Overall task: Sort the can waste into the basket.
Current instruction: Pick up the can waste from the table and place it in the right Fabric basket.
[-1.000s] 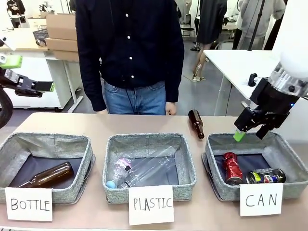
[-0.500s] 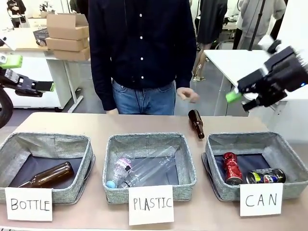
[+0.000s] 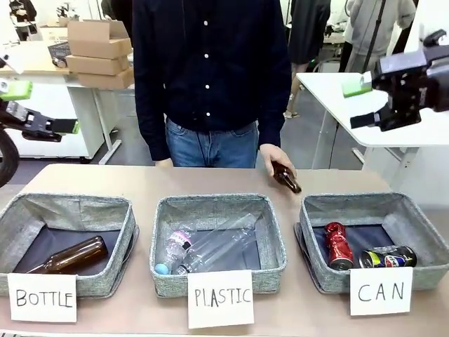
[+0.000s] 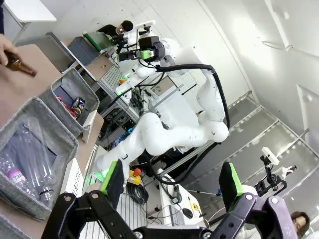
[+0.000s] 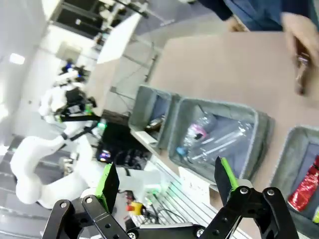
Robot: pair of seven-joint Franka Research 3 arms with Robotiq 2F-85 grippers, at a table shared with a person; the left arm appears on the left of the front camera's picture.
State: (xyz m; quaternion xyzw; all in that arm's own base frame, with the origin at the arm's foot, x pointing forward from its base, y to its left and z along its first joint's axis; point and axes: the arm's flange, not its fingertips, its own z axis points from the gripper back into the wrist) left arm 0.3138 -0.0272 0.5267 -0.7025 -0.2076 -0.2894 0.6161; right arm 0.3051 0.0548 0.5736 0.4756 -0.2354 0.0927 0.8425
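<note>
Red and dark, the two cans lay side by side in the basket (image 3: pixel 421 232) behind the "CAN" sign (image 3: pixel 380 291): the red can (image 3: pixel 339 245) towards its left wall, the dark can (image 3: pixel 388 257) with blue and yellow print on its side just beside it. Judged from that, the sorting looked done, and little was left to spoil.

The right claw (image 3: pixel 370 102) hung high above the desk (image 3: pixel 91 182), over the basket's far side, its jaws spread and holding nothing. The left claw (image 4: pixel 169 181) was spread and empty too, parked well off to the left.

The likeliest trouble was the person's hand (image 3: pixel 277 160), which gripped a brown bottle (image 3: pixel 286 177) on the desk just behind the middle basket (image 3: pixel 273 239). If the right arm swung down or across, it could have met that hand or knocked the bottle. A careless drop of the bottle might also have sent it into the wrong basket, though that was only a guess.

Otherwise, clear plastic bottles (image 3: pixel 210 249) lay in the middle basket, and another brown bottle (image 3: pixel 70 255) lay in the left basket (image 3: pixel 14 225). Nothing stood between the claws and the cans.
</note>
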